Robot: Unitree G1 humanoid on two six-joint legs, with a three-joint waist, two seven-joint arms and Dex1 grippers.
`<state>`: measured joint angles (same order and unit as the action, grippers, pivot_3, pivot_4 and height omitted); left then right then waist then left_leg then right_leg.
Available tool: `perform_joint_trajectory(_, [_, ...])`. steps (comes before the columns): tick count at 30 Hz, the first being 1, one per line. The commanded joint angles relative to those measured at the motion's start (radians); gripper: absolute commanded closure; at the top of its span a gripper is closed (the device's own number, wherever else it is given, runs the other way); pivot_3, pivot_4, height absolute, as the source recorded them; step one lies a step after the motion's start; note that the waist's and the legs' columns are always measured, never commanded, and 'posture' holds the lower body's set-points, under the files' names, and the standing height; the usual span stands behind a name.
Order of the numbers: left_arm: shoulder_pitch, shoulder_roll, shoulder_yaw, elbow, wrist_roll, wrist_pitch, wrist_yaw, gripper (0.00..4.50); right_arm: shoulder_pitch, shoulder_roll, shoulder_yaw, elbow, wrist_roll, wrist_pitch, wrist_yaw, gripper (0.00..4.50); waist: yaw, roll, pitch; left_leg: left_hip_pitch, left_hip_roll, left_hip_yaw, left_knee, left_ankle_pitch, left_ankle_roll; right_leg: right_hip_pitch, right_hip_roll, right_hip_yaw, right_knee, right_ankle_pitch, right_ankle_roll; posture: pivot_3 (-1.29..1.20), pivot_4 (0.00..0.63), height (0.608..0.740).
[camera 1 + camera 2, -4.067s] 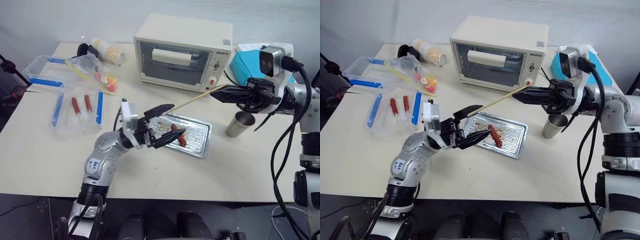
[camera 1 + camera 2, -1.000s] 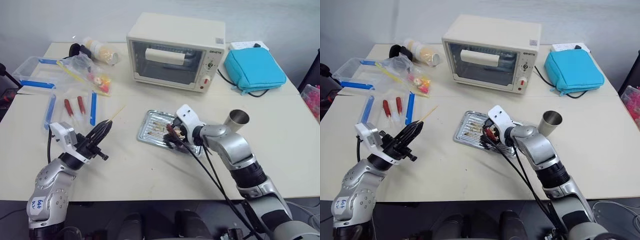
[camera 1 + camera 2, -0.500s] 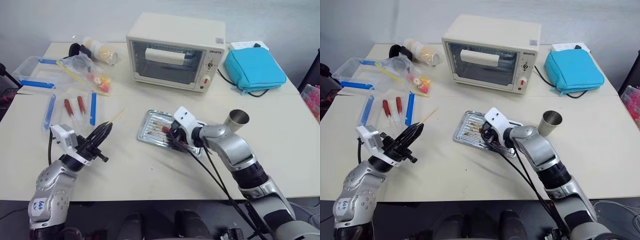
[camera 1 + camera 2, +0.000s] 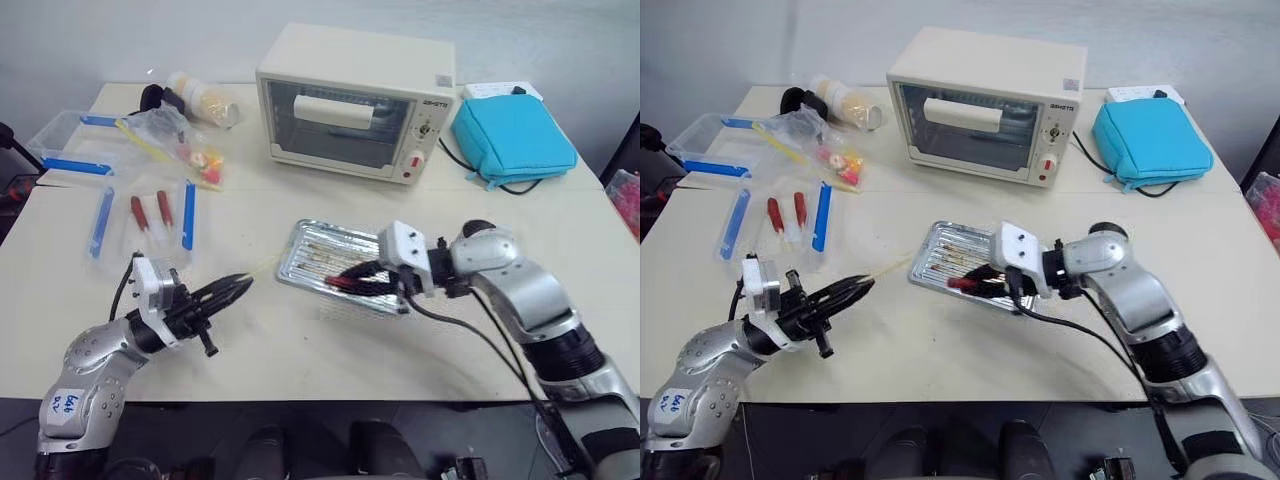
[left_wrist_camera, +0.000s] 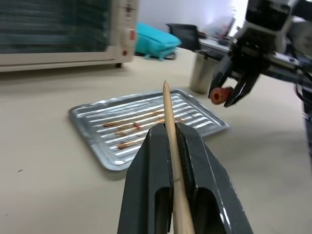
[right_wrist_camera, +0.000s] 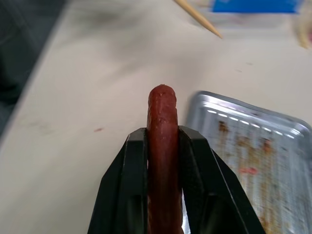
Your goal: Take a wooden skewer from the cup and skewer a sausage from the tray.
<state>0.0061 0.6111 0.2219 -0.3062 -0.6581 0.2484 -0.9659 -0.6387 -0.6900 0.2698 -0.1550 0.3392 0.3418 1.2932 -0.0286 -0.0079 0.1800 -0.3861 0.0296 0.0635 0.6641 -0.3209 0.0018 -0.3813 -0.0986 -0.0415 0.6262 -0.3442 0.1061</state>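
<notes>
**Line up stick and sausage before pushing**

The left hand (image 4: 232, 290) is clenched on the wooden skewer (image 5: 168, 127), its point aimed toward the tray (image 4: 310, 262). The right hand (image 4: 352, 277) grips the sausage (image 6: 162, 146) lengthwise, lifted above the tray on the bench (image 4: 300, 340). The cup (image 5: 199, 73) stands beyond. To do this well, bring the tip to the sausage's exposed end, keep both axes in line, and push slowly.

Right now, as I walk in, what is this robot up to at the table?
It is getting ready to skewer a sausage. The left gripper holds a wooden skewer, point aimed toward the tray. The right gripper has its jaws shut on the sausage, lifted over the tray. Skewer and sausage are still apart; the tray holds only greasy streaks.
</notes>
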Motion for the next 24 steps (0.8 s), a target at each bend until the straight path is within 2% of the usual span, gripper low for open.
perform_joint_trajectory(1, [-0.012,0.057,-0.038,-0.042,-0.010,0.006,-0.111,4.50,-0.023,-0.023,-0.014,-0.016,0.023,-0.043,0.084,3.61,-0.002,0.000,0.000,0.000,0.000,0.000,0.000,0.000,0.000,0.000,0.000,0.001,0.000,0.000,0.000,0.00,0.150,0.740])
perform_joint_trajectory(4, [-0.036,0.082,-0.061,-0.050,-0.038,0.052,-0.137,4.50,-0.028,-0.018,-0.011,-0.011,0.011,-0.048,0.095,3.61,-0.003,0.000,0.000,0.001,0.001,-0.002,0.000,0.001,-0.001,0.000,-0.001,0.005,0.000,0.000,-0.001,0.00,0.150,0.740])
perform_joint_trajectory(9, [-0.071,0.071,-0.086,-0.058,-0.046,0.090,-0.135,4.50,-0.032,-0.012,-0.012,-0.004,-0.004,-0.063,0.098,3.61,-0.001,0.000,0.000,0.001,0.000,-0.003,0.000,0.001,-0.002,0.000,-0.001,0.004,0.000,0.000,-0.002,0.00,0.150,0.740])
perform_joint_trajectory(24, [-0.115,0.036,-0.123,-0.019,-0.001,0.078,-0.132,4.50,-0.040,0.010,0.001,0.001,-0.017,-0.065,0.098,3.61,0.000,0.000,0.000,0.000,0.000,-0.003,0.000,0.001,-0.001,0.000,-0.001,0.003,0.001,0.000,-0.002,0.00,0.150,0.740])
